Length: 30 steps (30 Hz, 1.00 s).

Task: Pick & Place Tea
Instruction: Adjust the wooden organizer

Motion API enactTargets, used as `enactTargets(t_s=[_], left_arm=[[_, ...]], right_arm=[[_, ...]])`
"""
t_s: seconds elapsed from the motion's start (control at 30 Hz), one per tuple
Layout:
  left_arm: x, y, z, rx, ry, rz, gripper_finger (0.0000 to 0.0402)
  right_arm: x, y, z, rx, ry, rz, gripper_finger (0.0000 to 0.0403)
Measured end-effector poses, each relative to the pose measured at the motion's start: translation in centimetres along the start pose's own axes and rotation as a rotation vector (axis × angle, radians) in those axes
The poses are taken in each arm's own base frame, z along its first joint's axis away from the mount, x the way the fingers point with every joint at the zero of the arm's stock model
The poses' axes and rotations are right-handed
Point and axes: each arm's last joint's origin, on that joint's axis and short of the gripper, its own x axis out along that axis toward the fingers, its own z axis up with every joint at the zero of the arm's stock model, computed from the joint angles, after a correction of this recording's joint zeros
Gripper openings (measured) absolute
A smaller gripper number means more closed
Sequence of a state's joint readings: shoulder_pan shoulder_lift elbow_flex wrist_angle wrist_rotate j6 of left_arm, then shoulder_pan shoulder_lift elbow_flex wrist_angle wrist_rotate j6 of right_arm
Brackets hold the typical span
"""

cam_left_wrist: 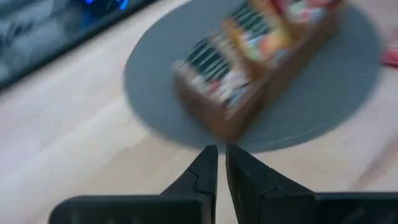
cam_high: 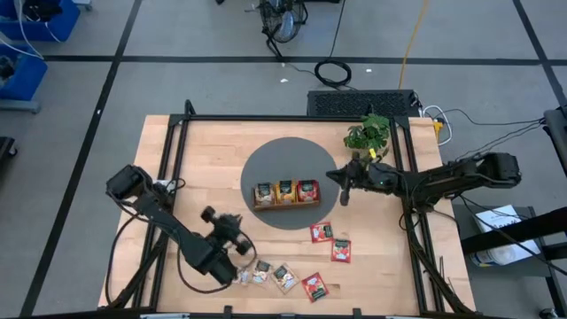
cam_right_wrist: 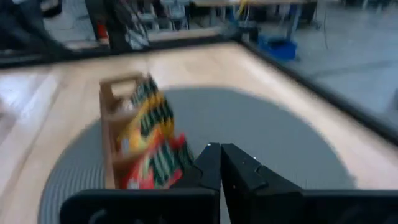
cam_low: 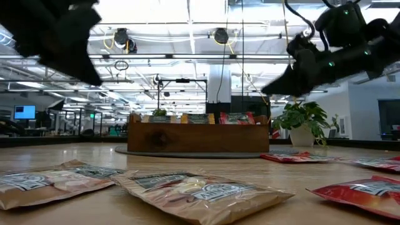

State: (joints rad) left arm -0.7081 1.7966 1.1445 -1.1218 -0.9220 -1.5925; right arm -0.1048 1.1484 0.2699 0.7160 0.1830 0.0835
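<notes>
Landmark = wooden tray [cam_high: 286, 193], sitting mid of the round grey mat [cam_high: 266, 159] on the table [cam_high: 195, 159]. Tray's 3 compartments are all stocked w/ upright sachets [cam_high: 285, 190]: pale cream at the left arm's end, orange-yellow in the mid, red at the right arm's end.

Loose tea lies on bare wood toward the table's near edge from the tray. Two red sachets [cam_high: 322, 232] are just off the mat rim, near each other. Further out, a row close to the near edge: pale/orange sachets [cam_high: 283, 278] and one more red sachet [cam_high: 314, 286]. Little margin betw. that row and the edge.

Right gripper [cam_high: 340, 183] hovers above the mat just beside the tray's red end, fingers [cam_right_wrist: 214, 163] pressed together, nothing betw. them. Room on that side is tight: potted plant [cam_high: 368, 133] stands just beyond the arm, at the mat's far-right side.

Left gripper [cam_high: 239, 237] sits over bare wood off the mat rim, on the tray's near-left side, w/ the pale sachets just beyond it toward the edge. Its fingers [cam_left_wrist: 205, 171] are nearly together w/ a thin slit, holding nothing.

Black frame rails [cam_high: 173, 151] run along the table's sides and far edge. Mat on the far side of the tray is open.
</notes>
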Motion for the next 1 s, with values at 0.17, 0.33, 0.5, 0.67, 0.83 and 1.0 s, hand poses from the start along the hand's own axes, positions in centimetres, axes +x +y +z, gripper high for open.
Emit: enactTargets(t_s=[0.17,0.33,0.5,0.67,0.83,1.0], left_arm=[[2.2,0.8,-1.5,-0.128,0.076,0.038,0.0035],[5.0,1.1,-1.9,-0.187,0.161,0.051,0.0035],[7.8,0.9,-0.8,-0.206,0.219,0.026,0.0035],[10.2,1.2,0.8,-0.187,0.269,0.023,0.0035],[11.7,1.2,1.9,-0.158,0.293,-0.016,0.0035],[12.4,1.2,2.5,-0.133,0.289,-0.034,0.0035]], right_arm=[[-0.2,-0.3,-1.8,0.041,0.077,-0.006,0.0001],[0.1,-0.2,-2.4,0.070,0.109,0.011,0.0001],[0.5,-0.1,-3.5,0.105,0.181,0.052,0.0001],[1.0,-0.1,-4.5,0.118,0.228,0.035,0.0001],[1.4,0.2,-5.3,0.128,0.253,0.048,0.0001],[1.8,0.6,-5.8,0.150,0.255,0.066,0.0001]])
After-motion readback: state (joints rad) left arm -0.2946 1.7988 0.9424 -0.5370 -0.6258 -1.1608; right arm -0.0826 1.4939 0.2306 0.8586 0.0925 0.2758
